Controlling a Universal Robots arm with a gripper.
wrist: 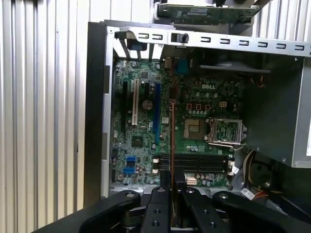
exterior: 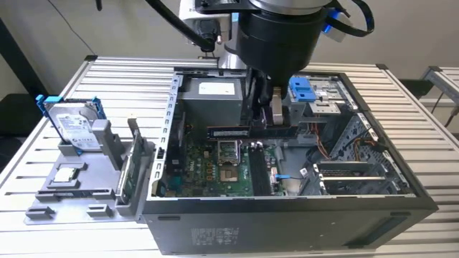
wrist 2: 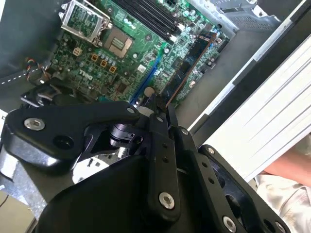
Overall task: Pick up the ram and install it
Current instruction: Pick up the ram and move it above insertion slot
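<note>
Fingers are clamping the ram, holding it on edge inside the open computer case, above the motherboard. Exterior view is showing the ram's flat side; the first wrist view is showing its thin edge, crossing the black memory slots. Hard drive and green card are standing on the table, close together. Arm is hiding the case's back.
</note>
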